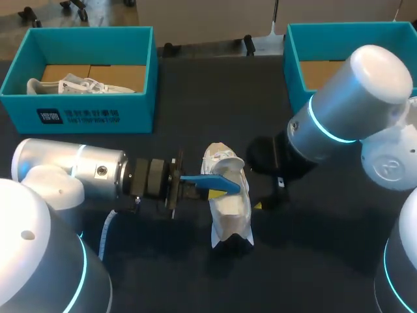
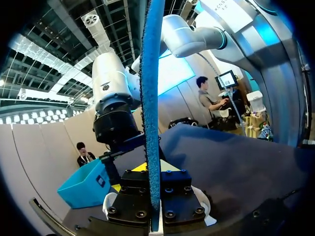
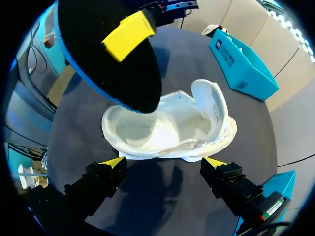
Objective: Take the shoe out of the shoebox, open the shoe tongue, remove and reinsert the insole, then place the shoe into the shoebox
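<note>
Shoe [image 3: 172,128] — partly behind black insole [image 3: 113,69]

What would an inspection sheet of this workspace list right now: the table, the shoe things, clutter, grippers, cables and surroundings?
Surface: dark table, bare where it shows.
Job's things: white shoe sits mid-table with its tongue folded back; blue insole is out and held above it; teal shoebox at the far left holds another white shoe.
Clutter: second teal box at the far right.
Grippers: left gripper is shut on the insole; right gripper is open, with the shoe just ahead of its fingers.
Cables: pale cable hangs by the left arm.
Surroundings: people beyond the table, one seated at a monitor.
</note>
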`<state>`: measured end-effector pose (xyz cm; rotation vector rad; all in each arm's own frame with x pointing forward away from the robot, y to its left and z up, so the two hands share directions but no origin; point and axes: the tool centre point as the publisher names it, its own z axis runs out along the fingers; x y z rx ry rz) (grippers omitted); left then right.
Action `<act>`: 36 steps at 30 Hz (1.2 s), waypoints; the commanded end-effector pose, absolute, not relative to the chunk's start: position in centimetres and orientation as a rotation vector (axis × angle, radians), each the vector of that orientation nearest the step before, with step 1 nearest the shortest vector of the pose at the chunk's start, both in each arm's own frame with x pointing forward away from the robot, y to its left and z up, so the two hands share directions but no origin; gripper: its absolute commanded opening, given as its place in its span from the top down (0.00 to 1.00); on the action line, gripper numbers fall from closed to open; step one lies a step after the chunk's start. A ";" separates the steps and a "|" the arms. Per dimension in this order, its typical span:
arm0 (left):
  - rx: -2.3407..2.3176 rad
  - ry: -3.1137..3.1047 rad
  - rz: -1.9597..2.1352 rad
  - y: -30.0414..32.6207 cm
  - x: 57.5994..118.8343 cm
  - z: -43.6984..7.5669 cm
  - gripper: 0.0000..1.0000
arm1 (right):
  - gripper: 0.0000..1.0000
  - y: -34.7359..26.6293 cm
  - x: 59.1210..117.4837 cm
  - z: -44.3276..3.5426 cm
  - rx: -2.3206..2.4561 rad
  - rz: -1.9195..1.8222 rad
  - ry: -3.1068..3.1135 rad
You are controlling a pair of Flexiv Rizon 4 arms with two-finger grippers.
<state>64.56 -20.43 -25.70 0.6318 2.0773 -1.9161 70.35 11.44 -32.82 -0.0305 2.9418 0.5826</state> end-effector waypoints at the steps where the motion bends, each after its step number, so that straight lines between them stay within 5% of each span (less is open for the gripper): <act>1: 0.611 2.078 -1.923 -21.0 64.4 -26.1 1.00 | 0.00 10.9 70.1 -32.8 -0.018 0.603 2.929; 36: 0.563 2.119 -1.832 -24.2 65.7 -29.6 1.00 | 0.00 10.9 70.1 -32.8 -0.018 0.603 2.929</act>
